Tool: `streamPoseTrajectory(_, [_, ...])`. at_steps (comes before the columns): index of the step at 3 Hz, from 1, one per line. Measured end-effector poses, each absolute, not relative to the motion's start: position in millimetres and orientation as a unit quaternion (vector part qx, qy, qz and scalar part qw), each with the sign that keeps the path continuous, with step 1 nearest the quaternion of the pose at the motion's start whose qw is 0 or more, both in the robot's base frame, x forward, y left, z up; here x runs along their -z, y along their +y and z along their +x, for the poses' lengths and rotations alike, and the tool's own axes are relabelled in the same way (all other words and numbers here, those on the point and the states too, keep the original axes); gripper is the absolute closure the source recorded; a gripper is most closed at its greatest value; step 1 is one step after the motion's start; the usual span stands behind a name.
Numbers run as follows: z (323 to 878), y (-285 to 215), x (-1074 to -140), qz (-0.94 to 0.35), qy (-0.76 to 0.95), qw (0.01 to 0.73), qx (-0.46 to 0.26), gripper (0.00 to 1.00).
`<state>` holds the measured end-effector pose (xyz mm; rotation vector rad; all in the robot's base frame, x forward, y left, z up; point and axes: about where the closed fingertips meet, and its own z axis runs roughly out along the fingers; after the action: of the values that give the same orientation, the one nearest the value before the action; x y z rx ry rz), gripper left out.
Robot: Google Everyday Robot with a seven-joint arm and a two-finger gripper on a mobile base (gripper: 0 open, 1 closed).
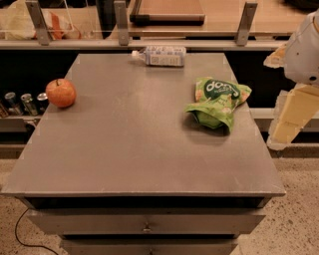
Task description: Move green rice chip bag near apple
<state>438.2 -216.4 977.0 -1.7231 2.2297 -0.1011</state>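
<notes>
Sitting on the grey table [139, 134]: apple [61, 93] left, green rice chip bag [218, 102] right; hand [286, 127] off-edge right, state unclear.

Grey metal desk [149, 159], drawers [147, 222] under its front edge. Speckled floor [294, 224] with a black cable [25, 234] lower left. Behind: rail [199, 44] with metal posts [121, 22], glass panel [79, 20], wood counter [224, 15] beyond. At left, cans [22, 103] on a low shelf [15, 122]. Dim warm light. At right edge, tool [285, 132] beside desk, off its top.
</notes>
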Motion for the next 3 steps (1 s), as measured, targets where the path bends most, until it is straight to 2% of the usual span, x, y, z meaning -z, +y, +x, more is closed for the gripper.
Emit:
streamPoseTrajectory(2, [449.0, -212.9, -976.6, -0.581, 0.798, 0.158, 0.038, 0.00])
streamPoseTrajectory(3, [499.4, -194.6, -969.7, -0.538, 0.826, 0.157, 0.060, 0.00])
